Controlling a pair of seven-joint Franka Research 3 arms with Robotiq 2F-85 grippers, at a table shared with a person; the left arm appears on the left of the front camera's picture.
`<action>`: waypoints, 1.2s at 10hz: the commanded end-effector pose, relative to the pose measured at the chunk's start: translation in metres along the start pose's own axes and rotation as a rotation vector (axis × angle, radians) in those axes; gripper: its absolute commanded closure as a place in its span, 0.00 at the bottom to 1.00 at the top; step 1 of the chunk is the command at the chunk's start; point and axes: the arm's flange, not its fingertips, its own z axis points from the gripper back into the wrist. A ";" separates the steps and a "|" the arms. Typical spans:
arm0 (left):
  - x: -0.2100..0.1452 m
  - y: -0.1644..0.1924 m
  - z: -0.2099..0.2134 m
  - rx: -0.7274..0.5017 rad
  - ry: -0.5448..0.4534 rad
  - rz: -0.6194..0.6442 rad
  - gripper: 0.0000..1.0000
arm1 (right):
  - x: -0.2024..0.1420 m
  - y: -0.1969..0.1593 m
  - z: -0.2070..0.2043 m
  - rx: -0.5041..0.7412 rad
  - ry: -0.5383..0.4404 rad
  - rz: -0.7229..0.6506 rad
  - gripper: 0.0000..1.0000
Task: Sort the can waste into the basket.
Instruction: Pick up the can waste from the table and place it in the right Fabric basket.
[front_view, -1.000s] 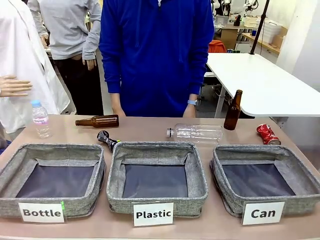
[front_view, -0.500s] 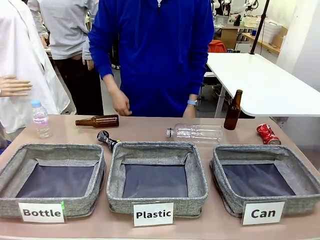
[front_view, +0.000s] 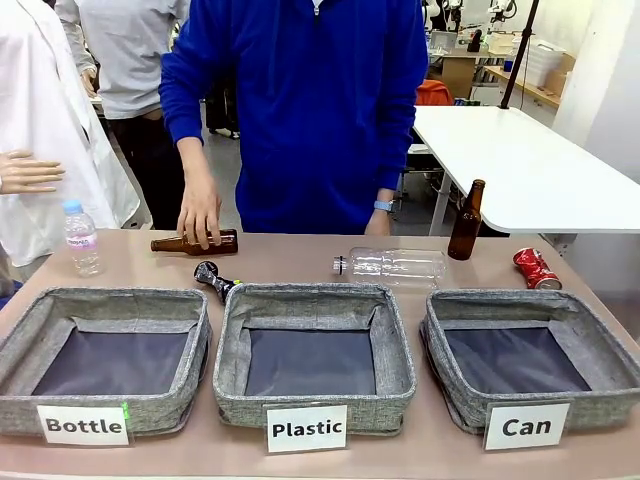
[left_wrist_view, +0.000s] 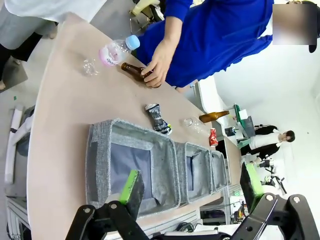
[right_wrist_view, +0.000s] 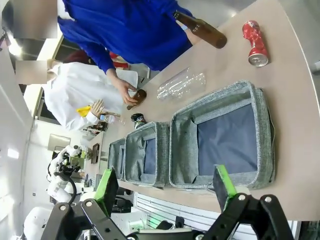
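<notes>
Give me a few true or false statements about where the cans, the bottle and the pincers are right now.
The red can lies on the table, outside the Can basket. True.
The dark can sits inside the Plastic basket. False: it lies on the table by that basket's far corner.
The person's hand is on the lying brown bottle. True.
The left pincer and right pincer are shut. False: both are open.

Looks like a robot lab. Labelled sorting baskets (right_wrist_view: 181, 145) sit on a bench (right_wrist_view: 292, 130) just ahead of the right gripper (right_wrist_view: 165, 186). Further out: white coat (front_view: 40, 130), white worktable (front_view: 520, 170), equipment clutter (front_view: 465, 45).
</notes>
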 end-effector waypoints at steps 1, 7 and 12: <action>0.002 0.002 0.000 -0.019 -0.006 -0.022 0.00 | 0.002 -0.002 0.002 0.016 -0.010 0.024 0.00; 0.002 0.002 0.000 -0.019 -0.006 -0.022 0.00 | 0.049 0.082 -0.108 -0.639 0.114 0.306 0.00; 0.002 0.002 0.000 -0.019 -0.006 -0.022 0.00 | 0.052 0.114 -0.169 -0.782 0.096 0.446 0.00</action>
